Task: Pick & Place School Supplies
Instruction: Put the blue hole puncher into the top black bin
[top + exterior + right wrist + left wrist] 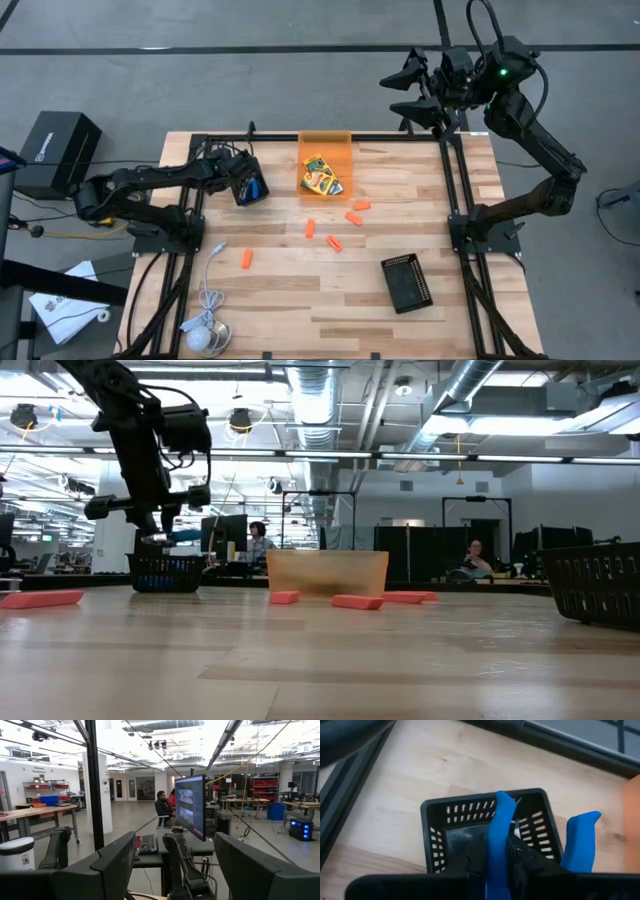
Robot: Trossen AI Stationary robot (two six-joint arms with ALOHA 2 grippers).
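1. Your left gripper [250, 186] hung over the small black basket [485, 825] near the table's [400, 330] back-left, just left of the orange bin [325, 150].
2. Its fingers pinched the blue-handled scissors [501, 840], one handle between them and the other [580, 840] sticking out to the side above the basket's rim.
3. The crayon boxes [320, 175] lay inside the bin.
4. Orange pieces [334, 243] lay scattered on the wood in front of the bin; one more [246, 260] sat apart to the left.
5. Your right gripper [415, 95] waited raised beyond the back-right corner, fingers spread.
6. A black tray [408, 283] lay front-right.
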